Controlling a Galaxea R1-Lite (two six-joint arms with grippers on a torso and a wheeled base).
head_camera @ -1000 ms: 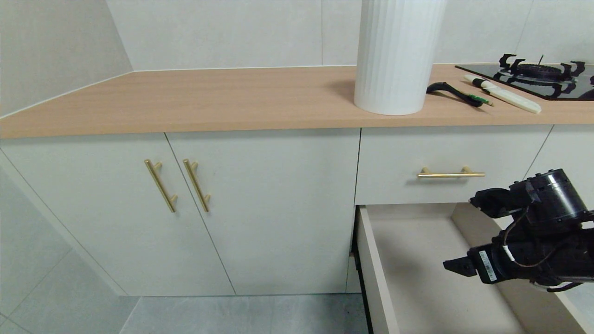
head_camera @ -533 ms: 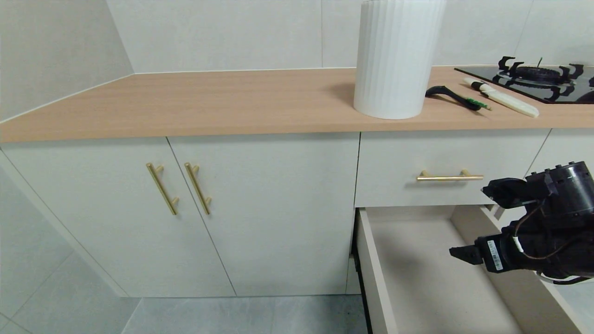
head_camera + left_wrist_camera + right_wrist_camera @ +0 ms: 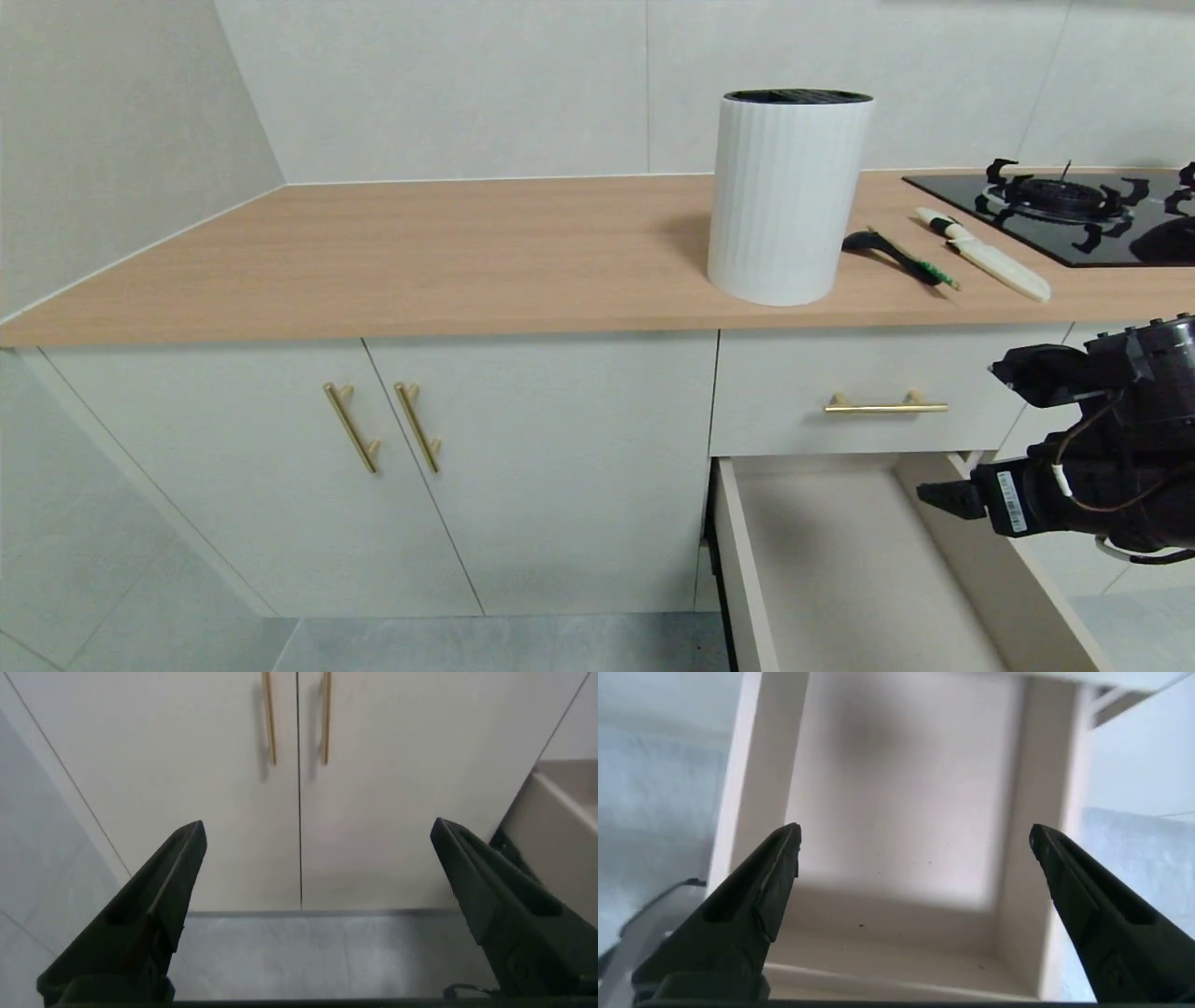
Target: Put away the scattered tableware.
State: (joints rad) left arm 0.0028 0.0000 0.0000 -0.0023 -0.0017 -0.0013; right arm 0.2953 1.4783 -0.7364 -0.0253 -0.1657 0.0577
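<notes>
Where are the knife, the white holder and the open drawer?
knife [image 3: 999,263], head view, pale blade.
white holder [image 3: 784,205], head view, ribbed side.
open drawer [image 3: 840,560], head view, bare floor.

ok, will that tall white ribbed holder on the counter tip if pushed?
Pushed near its top, the white ribbed holder probably tips: it stands tall and upright on the counter. Pushed low, it likely slides. Its ribbed wall looks rigid and is likely less slippery.

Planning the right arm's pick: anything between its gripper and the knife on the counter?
No object. The right gripper, open, sits over the open drawer, below the countertop; the knife lies on top, so the counter edge is in between.
</notes>
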